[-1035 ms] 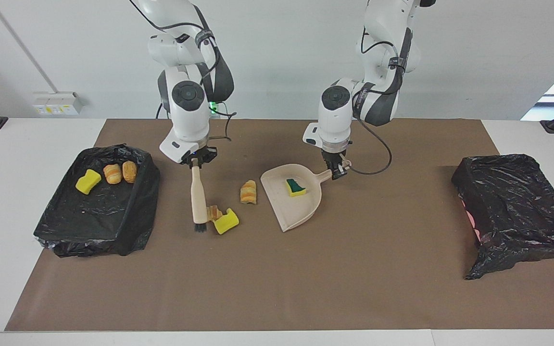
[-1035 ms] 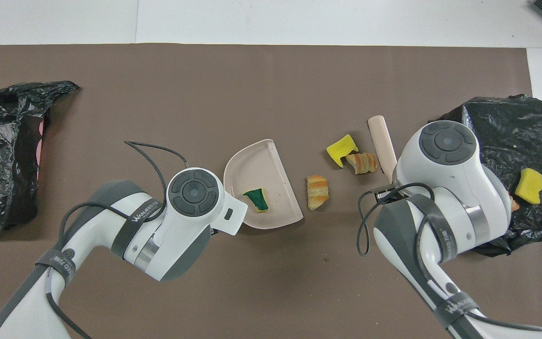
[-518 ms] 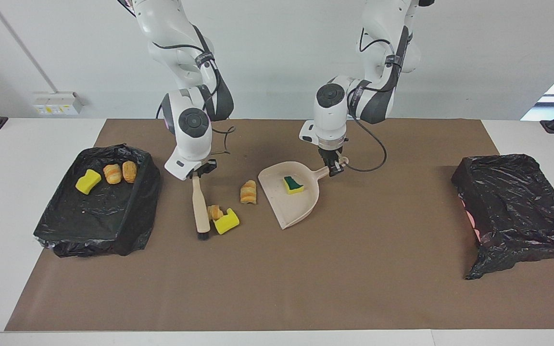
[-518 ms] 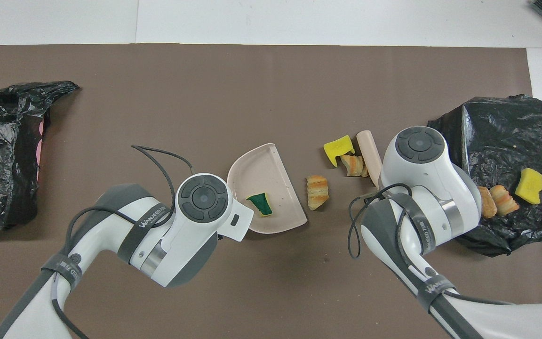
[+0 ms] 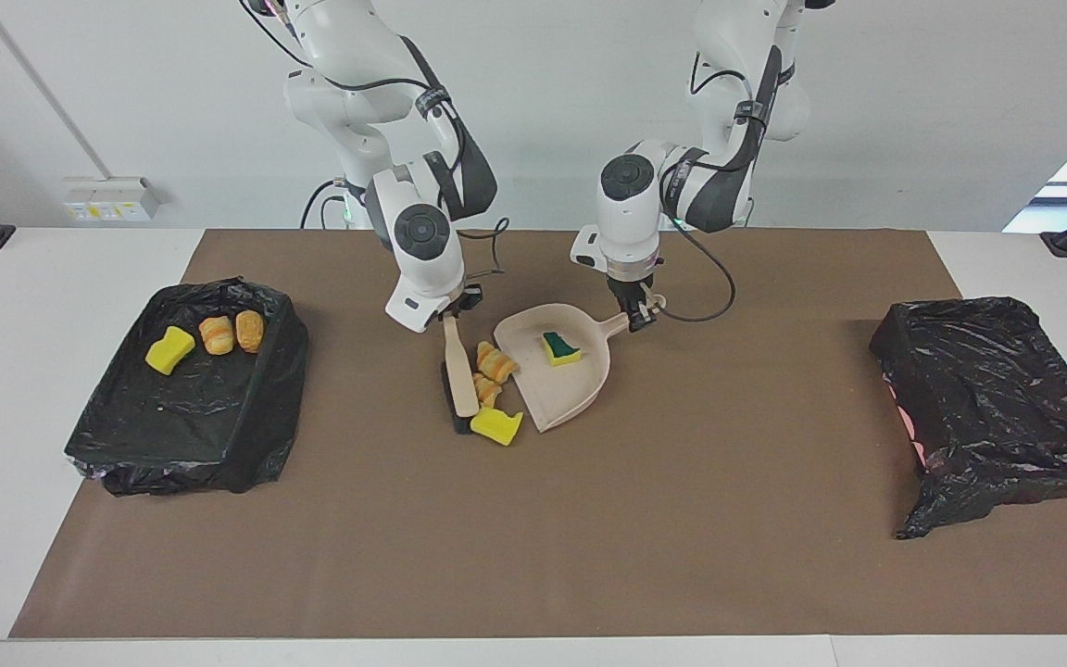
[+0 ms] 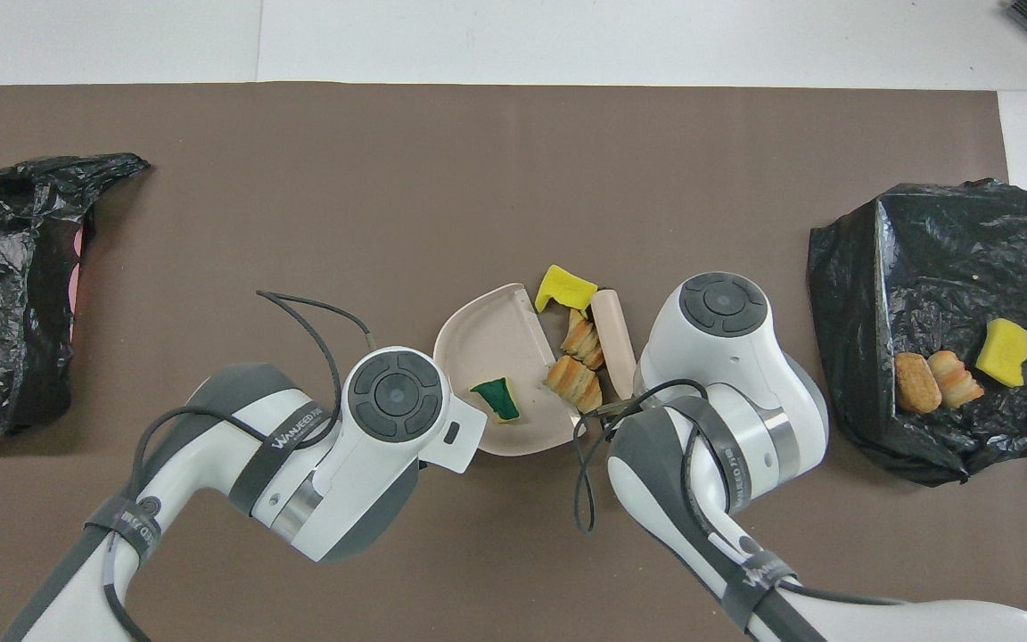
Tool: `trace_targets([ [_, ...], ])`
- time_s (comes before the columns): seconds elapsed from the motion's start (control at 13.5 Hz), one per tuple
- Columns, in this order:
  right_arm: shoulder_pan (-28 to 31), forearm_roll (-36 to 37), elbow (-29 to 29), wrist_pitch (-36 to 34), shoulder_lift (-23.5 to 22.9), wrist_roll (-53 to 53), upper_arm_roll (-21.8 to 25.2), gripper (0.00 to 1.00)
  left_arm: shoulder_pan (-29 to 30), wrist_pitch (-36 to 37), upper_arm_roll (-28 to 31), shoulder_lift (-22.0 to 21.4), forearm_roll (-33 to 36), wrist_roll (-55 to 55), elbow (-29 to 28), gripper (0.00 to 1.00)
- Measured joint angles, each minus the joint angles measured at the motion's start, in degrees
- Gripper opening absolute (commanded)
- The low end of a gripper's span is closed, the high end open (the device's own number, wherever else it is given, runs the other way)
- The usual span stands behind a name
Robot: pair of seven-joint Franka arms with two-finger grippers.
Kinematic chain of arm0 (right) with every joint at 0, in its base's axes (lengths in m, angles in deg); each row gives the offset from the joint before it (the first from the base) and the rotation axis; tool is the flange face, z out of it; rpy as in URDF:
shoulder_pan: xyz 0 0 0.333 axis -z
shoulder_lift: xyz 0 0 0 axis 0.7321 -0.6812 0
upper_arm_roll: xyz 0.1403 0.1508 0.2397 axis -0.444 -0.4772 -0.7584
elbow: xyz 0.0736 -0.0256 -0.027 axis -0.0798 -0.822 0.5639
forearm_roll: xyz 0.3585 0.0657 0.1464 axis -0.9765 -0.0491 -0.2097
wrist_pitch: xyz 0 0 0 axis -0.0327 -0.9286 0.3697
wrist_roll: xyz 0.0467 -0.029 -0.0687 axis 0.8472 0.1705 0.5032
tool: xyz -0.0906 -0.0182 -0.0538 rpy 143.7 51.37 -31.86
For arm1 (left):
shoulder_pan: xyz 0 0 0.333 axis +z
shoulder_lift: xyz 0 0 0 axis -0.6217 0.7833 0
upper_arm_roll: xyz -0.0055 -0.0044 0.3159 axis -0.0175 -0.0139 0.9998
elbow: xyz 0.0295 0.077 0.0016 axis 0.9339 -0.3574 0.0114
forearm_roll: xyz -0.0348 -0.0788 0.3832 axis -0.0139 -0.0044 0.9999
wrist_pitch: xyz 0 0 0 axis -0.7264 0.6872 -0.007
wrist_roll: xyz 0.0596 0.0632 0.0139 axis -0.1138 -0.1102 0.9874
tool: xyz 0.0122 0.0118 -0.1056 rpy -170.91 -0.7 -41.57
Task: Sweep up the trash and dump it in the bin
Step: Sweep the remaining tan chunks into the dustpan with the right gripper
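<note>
Right gripper was clamped on the brush handle, left gripper on the dustpan handle. To finish the sweep well, brush had to stay flat and push the two bread lumps and yellow sponge, bunched at the pan lip, fully in beside the green sponge piece. Both arms reached down mid-table, wrists angled toward each other; three scraps lay in the lined bin at the right arm's end.

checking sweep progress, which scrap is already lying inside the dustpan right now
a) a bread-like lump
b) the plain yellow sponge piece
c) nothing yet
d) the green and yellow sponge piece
d: the green and yellow sponge piece lies in the dustpan, while the other scraps lie at its open edge beside the brush.
</note>
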Motion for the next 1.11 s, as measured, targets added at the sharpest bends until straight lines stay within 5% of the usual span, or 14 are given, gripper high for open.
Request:
trace_targets([
  [0.37, -2.47, -14.46, -0.04, -0.01, 0.32, 2.21, -0.49, 0.0, 0.09, -0.09, 0.41, -0.06, 0.0, -0.01, -0.21, 0.0],
  [1.11, -0.89, -16.08, 4.52, -12.68, 9.3, 2.32, -0.03, 0.0, 3.23, -1.5, 0.71, -0.05, 0.0, -7.64, -0.57, 0.0],
])
